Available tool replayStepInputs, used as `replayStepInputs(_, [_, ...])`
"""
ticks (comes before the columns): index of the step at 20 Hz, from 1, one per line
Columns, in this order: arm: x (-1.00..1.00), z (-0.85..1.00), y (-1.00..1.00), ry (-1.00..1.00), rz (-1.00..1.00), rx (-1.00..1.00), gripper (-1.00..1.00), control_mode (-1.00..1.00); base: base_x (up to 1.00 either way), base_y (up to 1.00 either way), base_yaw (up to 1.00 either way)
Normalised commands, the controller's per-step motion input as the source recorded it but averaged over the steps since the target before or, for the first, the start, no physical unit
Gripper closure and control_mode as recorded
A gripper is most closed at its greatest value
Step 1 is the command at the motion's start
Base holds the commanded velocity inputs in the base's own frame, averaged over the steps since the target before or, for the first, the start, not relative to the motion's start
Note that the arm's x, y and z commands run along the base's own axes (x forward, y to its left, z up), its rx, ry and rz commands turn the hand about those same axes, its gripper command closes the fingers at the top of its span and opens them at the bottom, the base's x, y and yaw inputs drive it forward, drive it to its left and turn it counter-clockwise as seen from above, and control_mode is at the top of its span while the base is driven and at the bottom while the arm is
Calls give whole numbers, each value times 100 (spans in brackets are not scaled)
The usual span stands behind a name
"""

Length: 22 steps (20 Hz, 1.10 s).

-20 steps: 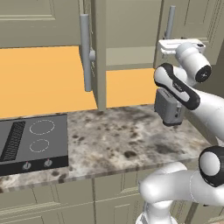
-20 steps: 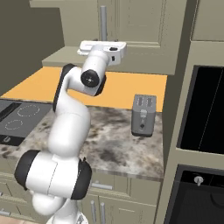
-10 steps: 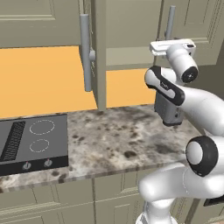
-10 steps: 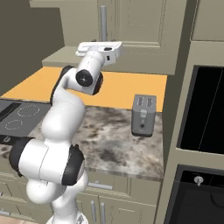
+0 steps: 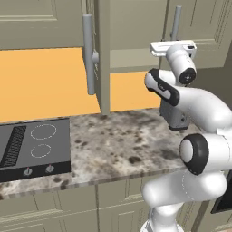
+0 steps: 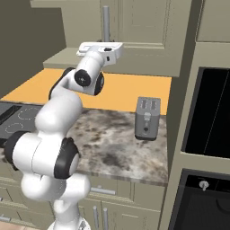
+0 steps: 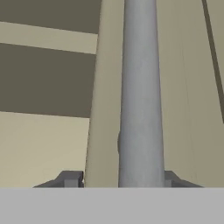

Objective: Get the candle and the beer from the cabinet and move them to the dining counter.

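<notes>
Two base views and one hand view. Left base view: the arm has drawn in; gripper (image 5: pixel 173 44) at the cabinet (image 5: pixel 136 27) door's bar handle (image 5: pixel 176 22), upper right. Right base view: the same, upper centre. Hand view: fingertips (image 7: pixel 70 178) have narrowed, flanking the handle; firm clamp uncertain. Candle and beer presumably inside, behind the door.

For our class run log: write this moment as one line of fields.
stage: opening cabinet | gripper: closing around door handle | left door: already open | toaster: on counter
</notes>
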Motion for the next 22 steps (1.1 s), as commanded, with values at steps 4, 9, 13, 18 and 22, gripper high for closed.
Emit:
replayStepInputs(4, [1, 0, -5, 1, 0, 0, 100, -100, 0, 0, 0])
replayStepInputs(9, [-9, -2, -13, -2, 0, 0, 100, -100, 0, 0, 0])
replayStepInputs(13, [-25, 0, -35, -1, 0, 0, 100, -100, 0, 0, 0])
replayStepInputs(18, [-31, 0, -43, -2, 1, 0, 100, -100, 0, 0, 0])
replayStepInputs(22, [-43, 0, -48, 0, 0, 0, 100, -100, 0, 0, 0])
